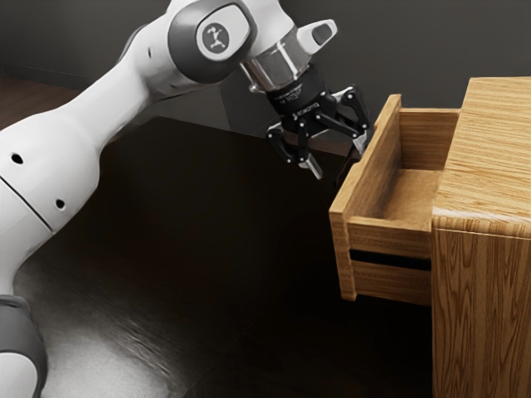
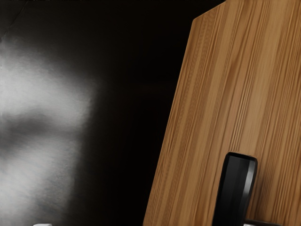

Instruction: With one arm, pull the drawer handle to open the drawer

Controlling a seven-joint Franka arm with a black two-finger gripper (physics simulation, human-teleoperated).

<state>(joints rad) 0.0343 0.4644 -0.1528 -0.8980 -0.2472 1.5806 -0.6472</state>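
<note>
Side and hand-camera views of 1 white Franka arm (image 1: 83,141) at a wooden cabinet (image 1: 481,265). In the exterior view the arm is entering from the exterior view's left and is reaching toward the exterior view's right, its wrist tilting downward toward the cabinet. The black gripper (image 1: 337,159) is hovering just beside the outer face of the drawer front (image 1: 369,178), near that panel's upper part. Its 2 fingers are standing spread apart with nothing clamped between them, 1 pale fingertip pointing away from the panel and the other lying close against it. The drawer (image 1: 406,195) is standing open, projecting well out of the cabinet toward the exterior view's left, so that its wooden floor and inner walls are showing from above. The cabinet is occupying the exterior view's right edge, its top sitting above the drawer's rear. In the wrist view the drawer front (image 2: 235,94) is appearing as a tall panel of vertical wood grain, and the drawer handle (image 2: 239,188), a black glossy bar with rounded corners, is standing off that panel just under the hand. Whether the near finger is touching the handle cannot be told. A dark glossy surface (image 1: 207,282) is lying beneath arm and cabinet, catching a pale blurred reflection.
</note>
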